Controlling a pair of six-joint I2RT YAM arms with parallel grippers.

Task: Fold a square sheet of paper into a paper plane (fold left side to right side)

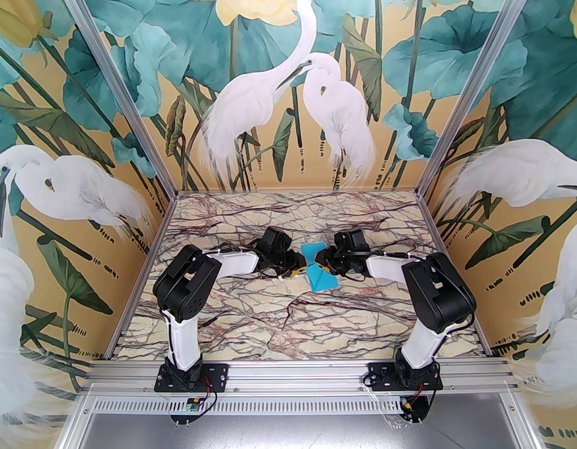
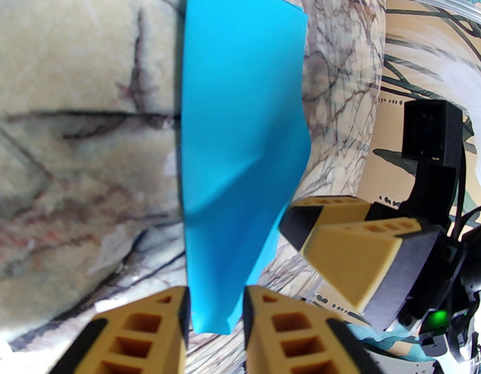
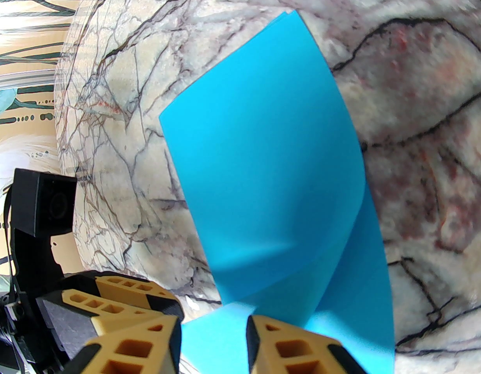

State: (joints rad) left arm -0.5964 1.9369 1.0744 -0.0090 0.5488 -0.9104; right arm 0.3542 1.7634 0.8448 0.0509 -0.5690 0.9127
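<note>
The square sheet of paper [image 1: 323, 279] is bright cyan-blue, folded double and twisted into a bow-tie shape at the middle of the marble table. My left gripper [image 1: 301, 265] comes in from the left and my right gripper [image 1: 320, 257] from the right, and they meet at its narrow waist. In the left wrist view the paper [image 2: 240, 111] narrows down into my left gripper [image 2: 215, 318], open around its end. The right gripper [image 2: 299, 232] touches its right edge. In the right wrist view the sheet [image 3: 271, 170] curls up from my right gripper [image 3: 213, 337], which is open.
The marble tabletop [image 1: 288, 316] is bounded by mural walls on three sides and an aluminium rail [image 1: 288, 372] at the front. Both arm bases are bolted to that rail. Small white scraps [image 2: 108, 247] lie on the marble near the paper.
</note>
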